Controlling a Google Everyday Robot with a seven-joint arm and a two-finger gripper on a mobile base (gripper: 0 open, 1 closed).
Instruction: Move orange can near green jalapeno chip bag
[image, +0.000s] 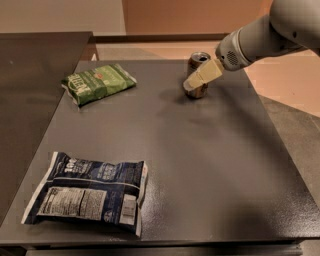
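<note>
The orange can (199, 59) stands upright at the far right of the dark grey table (200, 160). My gripper (194, 83) reaches in from the upper right and is at the can, overlapping its front and lower part. The green jalapeno chip bag (98, 82) lies flat at the far left of the table, well apart from the can and the gripper.
A larger dark blue chip bag (89, 192) with a white nutrition label lies at the near left corner. A second dark surface (30, 100) adjoins the table on the left. Tan floor shows beyond the far and right edges.
</note>
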